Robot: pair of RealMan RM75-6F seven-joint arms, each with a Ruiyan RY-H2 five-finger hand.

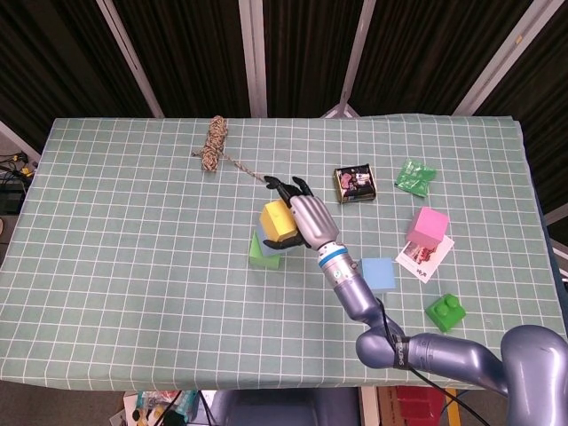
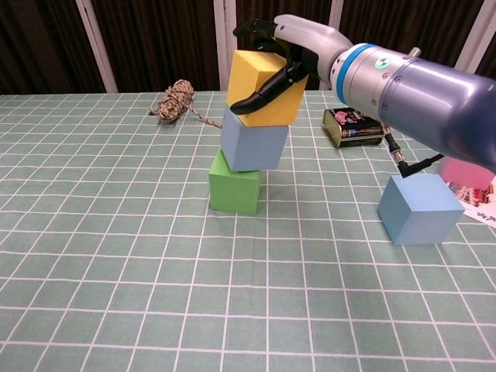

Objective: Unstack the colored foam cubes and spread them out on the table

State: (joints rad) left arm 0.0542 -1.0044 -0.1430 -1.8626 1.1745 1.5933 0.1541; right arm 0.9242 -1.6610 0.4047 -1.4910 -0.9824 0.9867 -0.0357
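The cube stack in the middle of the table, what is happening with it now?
The robot's right hand grips the yellow cube at the top of the stack. That cube sits tilted on the light blue cube, which is skewed on the green cube at the bottom. Another blue cube and a pink cube stand apart on the table. The left hand is not in view.

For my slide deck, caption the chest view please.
Right hand grips the tilted yellow foam cube atop a light-blue cube and green cube stack.
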